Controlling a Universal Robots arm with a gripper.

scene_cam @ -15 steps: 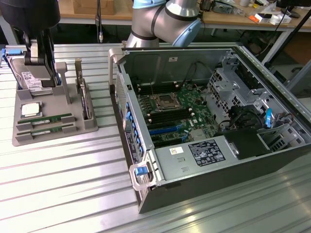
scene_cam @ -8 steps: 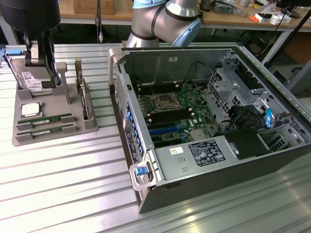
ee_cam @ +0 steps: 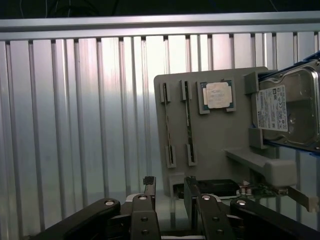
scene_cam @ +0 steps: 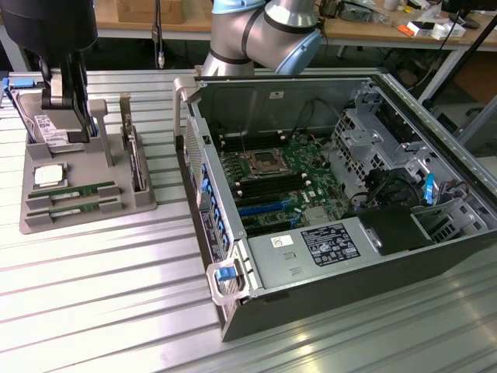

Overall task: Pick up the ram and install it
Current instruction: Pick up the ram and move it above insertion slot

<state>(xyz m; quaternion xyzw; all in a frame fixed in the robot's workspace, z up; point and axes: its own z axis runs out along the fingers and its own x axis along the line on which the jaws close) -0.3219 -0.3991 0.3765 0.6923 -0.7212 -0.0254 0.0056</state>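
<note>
gripper (ee_cam: 170, 192) hangs above the grey tray (ee_cam: 215, 145), jaws apart and holding nothing. two ram sticks (ee_cam: 188, 117) lie side by side in their tray slots (neither touched), with the cpu (ee_cam: 218, 95) by their far ends and the drive (ee_cam: 287, 107) beside it. open pc case (scene_cam: 295, 93) sits at the exterior view's right.

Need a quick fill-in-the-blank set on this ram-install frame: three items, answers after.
1. The pincer is by the gray holder tray with its jaws ___.
2. ___ ram sticks lie in the tray's slots.
3. On the tray, the CPU chip sits between the ram sticks and the ___.
Answers: open; two; hard drive.
</note>
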